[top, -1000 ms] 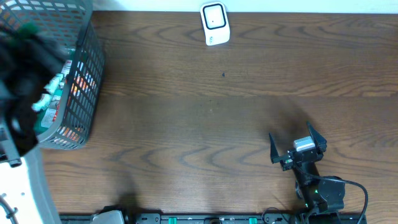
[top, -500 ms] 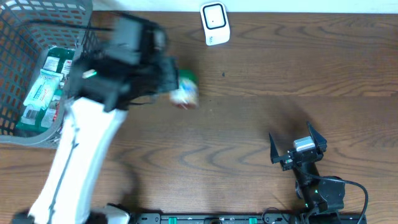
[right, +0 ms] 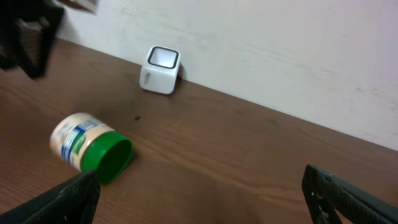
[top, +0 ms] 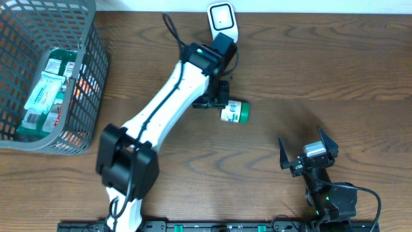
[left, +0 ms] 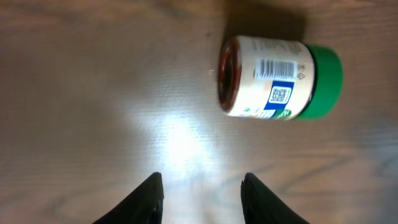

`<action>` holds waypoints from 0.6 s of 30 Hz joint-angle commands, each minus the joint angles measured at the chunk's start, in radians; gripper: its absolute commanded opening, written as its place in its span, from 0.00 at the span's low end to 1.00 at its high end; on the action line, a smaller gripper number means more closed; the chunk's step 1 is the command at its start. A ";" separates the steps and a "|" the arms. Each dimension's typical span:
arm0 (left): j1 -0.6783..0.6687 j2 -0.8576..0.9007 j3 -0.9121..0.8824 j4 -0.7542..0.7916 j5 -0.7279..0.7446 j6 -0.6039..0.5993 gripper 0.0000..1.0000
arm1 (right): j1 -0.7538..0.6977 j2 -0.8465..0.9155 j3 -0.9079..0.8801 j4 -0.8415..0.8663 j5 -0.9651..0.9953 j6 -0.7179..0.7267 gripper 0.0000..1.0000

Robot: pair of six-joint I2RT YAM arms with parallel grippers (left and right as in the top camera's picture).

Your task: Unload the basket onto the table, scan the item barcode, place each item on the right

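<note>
From overhead, the left gripper (top: 216,102), at the end of the white left arm (top: 167,103) reaching across the brown wooden table (top: 335,64), sits just beside a small cream-labelled jar with a green lid (top: 233,111). The jar lies on its side on the table with its lid pointing right, nearer than the white cube-shaped barcode scanner (top: 222,24) at the far edge, and nothing grips it. A grey wire-mesh basket (top: 93,71) holding green and white packets stands at the far left, well apart. The right gripper (top: 306,149) rests near the front right, its fingers spread wide and empty. In the left wrist view, the two dark fingertips (left: 152,199) stand apart with only bare wood between them, pinching nothing. Ahead of them the jar lies free on its side, its printed black barcode (left: 278,66) facing the camera, with a small square code just below it. In the right wrist view, the jar lies at the left with its lid nearest the camera, and the scanner stands beyond it against the white wall (right: 280,50). The right fingers show at the two lower corners, far apart, with nothing between them.
</note>
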 commanded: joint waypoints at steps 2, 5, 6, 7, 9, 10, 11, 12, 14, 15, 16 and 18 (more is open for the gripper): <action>-0.033 0.059 -0.003 0.069 -0.012 0.093 0.45 | 0.016 -0.004 -0.001 -0.004 0.006 0.013 0.99; -0.036 0.073 -0.003 0.116 -0.013 0.112 0.49 | 0.016 -0.004 -0.001 -0.004 0.006 0.013 0.99; -0.036 0.073 -0.003 0.127 -0.013 0.112 0.49 | 0.016 -0.004 -0.001 -0.004 0.006 0.013 0.99; -0.035 0.073 -0.003 0.138 -0.013 0.112 0.49 | 0.016 -0.004 -0.001 -0.004 0.006 0.013 0.99; -0.035 0.073 -0.003 0.155 -0.021 0.113 0.52 | 0.016 -0.004 -0.001 -0.004 0.006 0.013 0.99; -0.035 0.073 -0.004 0.165 -0.027 0.116 0.53 | 0.016 -0.004 -0.001 -0.004 0.006 0.013 0.99; -0.035 0.075 -0.005 0.174 -0.031 0.116 0.53 | 0.016 -0.004 -0.001 -0.004 0.006 0.013 0.99; -0.036 0.075 -0.010 0.192 -0.031 0.116 0.53 | 0.016 -0.004 -0.001 -0.004 0.006 0.013 0.99; -0.036 0.075 -0.016 0.232 -0.031 0.116 0.53 | 0.016 -0.004 -0.001 -0.004 0.006 0.013 0.99; -0.036 0.076 -0.016 0.246 -0.031 0.115 0.53 | 0.016 -0.004 -0.001 -0.004 0.006 0.013 0.99; -0.036 0.076 -0.017 0.265 -0.031 0.110 0.53 | 0.016 -0.004 -0.001 -0.004 0.006 0.013 0.99; -0.036 0.077 -0.017 0.289 -0.031 0.090 0.56 | 0.016 -0.004 -0.001 -0.004 0.006 0.013 0.99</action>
